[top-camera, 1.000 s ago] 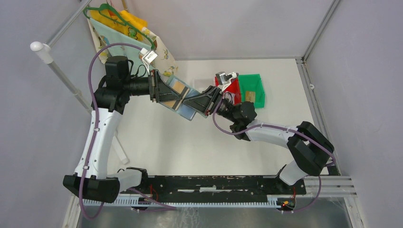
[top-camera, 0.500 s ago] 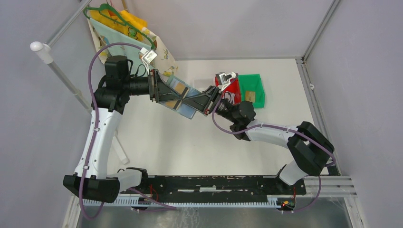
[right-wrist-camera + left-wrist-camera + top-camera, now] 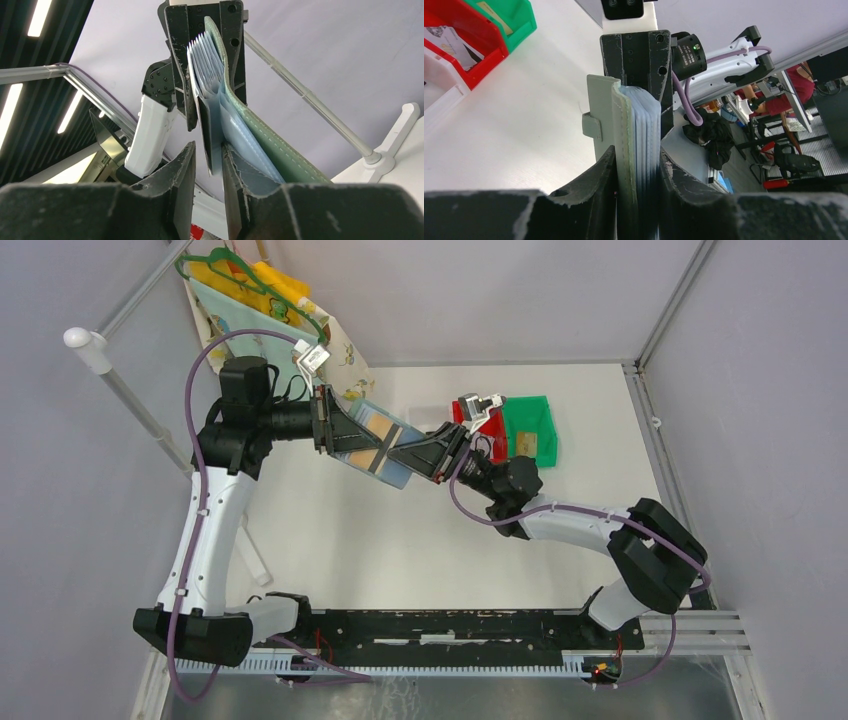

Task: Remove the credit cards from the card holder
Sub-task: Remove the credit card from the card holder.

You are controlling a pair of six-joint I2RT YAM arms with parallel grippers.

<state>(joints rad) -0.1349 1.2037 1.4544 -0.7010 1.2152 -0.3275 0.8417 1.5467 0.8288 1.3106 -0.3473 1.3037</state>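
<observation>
1. The white tabletop (image 3: pixel 400 540) lies below both arms.
2. The grey-blue card holder (image 3: pixel 392 472) is held in the air above it, between the two arms.
3. The left fingers (image 3: pixel 594 175) are clamped on its stacked leaves. The right fingers (image 3: pixel 175 170) pinch several leaves.
4. Tan credit cards (image 3: pixel 378 425) sit in its pockets.

I see the card holder (image 3: pixel 621 125) with a matt, stitched, leather-like cover and glossy clear plastic pockets. Left end effector (image 3: pixel 636 167): matt black, scuffed surface. Bench (image 3: pixel 524 115): smooth, matt white.
</observation>
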